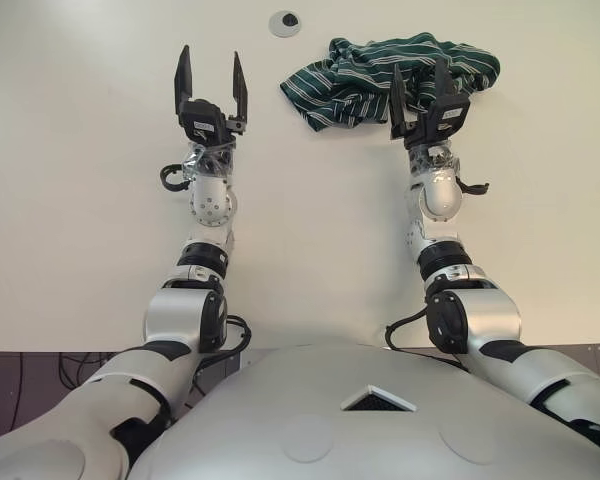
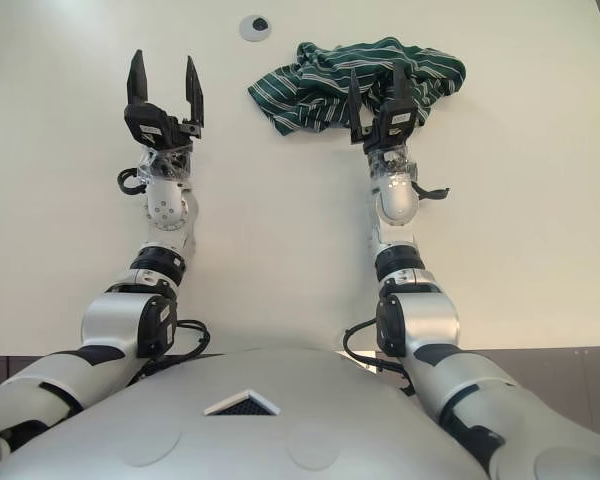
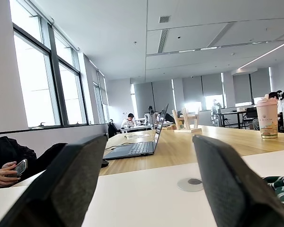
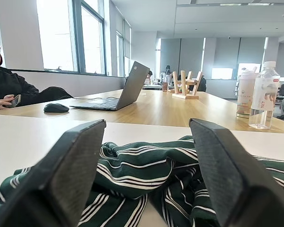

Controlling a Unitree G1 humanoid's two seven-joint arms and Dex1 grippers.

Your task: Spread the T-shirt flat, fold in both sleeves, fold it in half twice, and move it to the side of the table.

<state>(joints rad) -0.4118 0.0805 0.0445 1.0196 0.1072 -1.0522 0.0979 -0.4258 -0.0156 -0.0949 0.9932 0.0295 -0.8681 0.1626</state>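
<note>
At the far side of the white table [image 1: 80, 200], to the right of the middle, the T-shirt [image 1: 370, 75] lies crumpled in a heap, dark green with thin white stripes. From the head camera, the right gripper [image 1: 418, 75] is at the heap's near edge with its two fingers spread apart, the tips over the cloth and nothing clamped between them. Whether the tips touch the fabric cannot be told. The left gripper [image 1: 210, 60] is well apart from the shirt, over bare table on the left. Its fingers are also spread wide and hold nothing. A small round cap [image 1: 285, 22] is set in the tabletop just beyond the shirt's left end.

From the left wrist camera, the two dark fingers [image 3: 61, 189] stand wide apart low over the white top. The round cap is between and beyond them, and an edge of striped cloth shows by one finger. On a wooden table [image 3: 203, 142] behind are a laptop [image 3: 137, 146] and a cup [image 3: 267, 118].

From the right wrist camera, the fingers [image 4: 71, 175] are parted. The rumpled shirt lies between them and just beyond them. Behind it on the wooden table are the laptop, a mouse [image 4: 56, 108] and a clear bottle [image 4: 264, 97] beside the cup.
</note>
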